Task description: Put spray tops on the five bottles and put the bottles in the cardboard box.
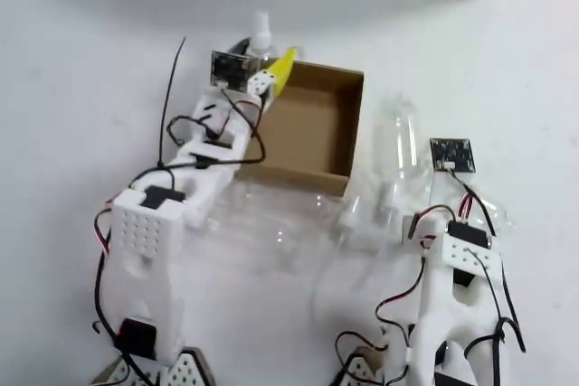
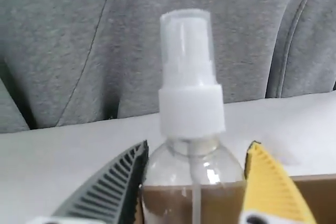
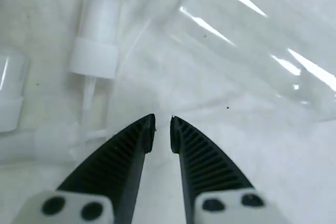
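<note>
Left gripper: dark finger and yellow finger clamp a bottle at its shoulders. The bottle is upright and clear, with a spray top seated on its neck and a clear cap over the nozzle. A dip tube runs down inside the bottle.

In the high view the left arm stretches to the far left corner of the box, and the bottle sits at that corner. Cannot tell if it is over the rim or just outside. Brown box wall shows through the lower part of the bottle in the left wrist view. The box is open-topped, and its floor shows bare cardboard. Grey cushions lie behind the table.

Right gripper: both dark fingers are nearly together with a thin gap and nothing between them. They sit low over the table, among the clear parts. A loose spray top lies on the table near the fingertips, tube attached, not touching the fingers. Part of a second white cap shows beside it. A clear bottle lies on its side near the fingers, apart from them.

In the high view the right arm is at the near right of the table. Clear bottles lie on the table between the box and that arm, just beside the box's right wall and near corner. Their exact count is unclear.
</note>
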Available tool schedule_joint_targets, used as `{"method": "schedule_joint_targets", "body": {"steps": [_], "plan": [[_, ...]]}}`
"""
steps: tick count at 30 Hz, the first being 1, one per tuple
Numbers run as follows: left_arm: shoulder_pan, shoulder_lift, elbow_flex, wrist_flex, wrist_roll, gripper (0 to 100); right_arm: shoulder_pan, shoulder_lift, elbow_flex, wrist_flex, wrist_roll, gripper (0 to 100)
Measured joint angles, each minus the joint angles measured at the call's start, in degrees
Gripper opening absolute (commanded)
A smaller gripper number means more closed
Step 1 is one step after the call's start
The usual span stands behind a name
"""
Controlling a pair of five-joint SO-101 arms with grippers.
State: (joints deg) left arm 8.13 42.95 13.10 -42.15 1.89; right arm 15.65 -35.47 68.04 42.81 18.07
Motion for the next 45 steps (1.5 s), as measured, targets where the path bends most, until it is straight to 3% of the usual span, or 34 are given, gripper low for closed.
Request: {"method": "schedule_joint_targets", "body": {"steps": [7,19,27,40,45], "plan": [[0.0,-6.15,9.05,0.0,0.0,29,0.0,0.0,0.0,0.0,0.0,3.2],[0.0,-11.69,13.89,1.67,0.0,29,0.0,0.0,0.0,0.0,0.0,3.2],[0.09,-24.97,22.95,13.1,0.0,29,0.0,0.0,0.0,0.0,0.0,3.2],[0.26,-52.04,45.63,13.71,0.0,28,0.0,0.0,0.0,-0.35,0.0,3.2],[0.26,-67.87,53.1,23.74,0.0,28,0.0,0.0,0.0,-0.35,0.0,3.2]]}}
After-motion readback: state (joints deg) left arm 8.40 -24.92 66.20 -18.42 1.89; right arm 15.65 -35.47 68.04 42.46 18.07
